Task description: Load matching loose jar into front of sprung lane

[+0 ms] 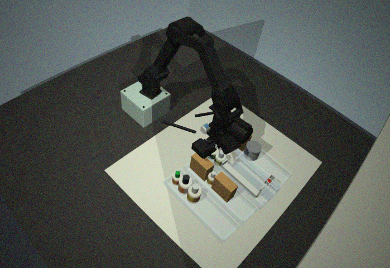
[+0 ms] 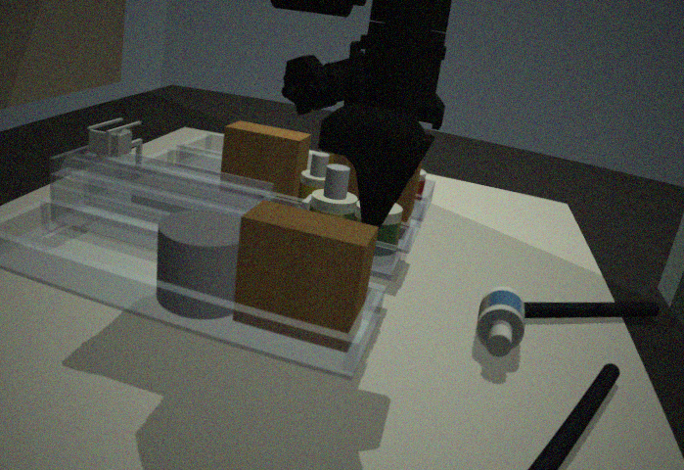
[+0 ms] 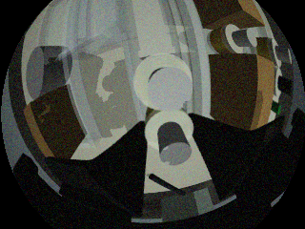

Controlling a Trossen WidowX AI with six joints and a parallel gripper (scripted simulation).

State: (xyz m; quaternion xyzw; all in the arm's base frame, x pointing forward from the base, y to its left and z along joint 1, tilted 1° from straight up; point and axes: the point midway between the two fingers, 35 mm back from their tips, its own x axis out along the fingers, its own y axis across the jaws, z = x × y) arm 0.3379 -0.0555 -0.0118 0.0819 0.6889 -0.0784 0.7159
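My gripper [image 2: 377, 222] [image 3: 167, 121] points down at the lane's front end and is shut on a jar with green label, white shoulder and grey cap; this held jar [image 2: 390, 229] [image 3: 174, 138] looks upright. The old jar [image 2: 334, 200] [image 3: 143, 78], with the same kind of shoulder and cap, stands right behind it in the sprung lane; in the wrist view the two shoulders meet or overlap. A long pale strip [image 1: 242, 178] [image 3: 152, 24] runs behind the old jar. The pusher plate and front stop are not clear, and whether the held jar's base touches the floor cannot be told.
Brown boxes [image 1: 224, 186] [image 2: 303, 271] [image 3: 233, 91] and a grey cylinder [image 1: 253, 149] [image 2: 198, 265] stand in neighbouring lanes. Several bottles stand in the far lane. A blue-labelled jar [image 1: 205, 128] [image 2: 501, 318] lies in front, near two black rods [image 1: 179, 127] [image 2: 575, 415].
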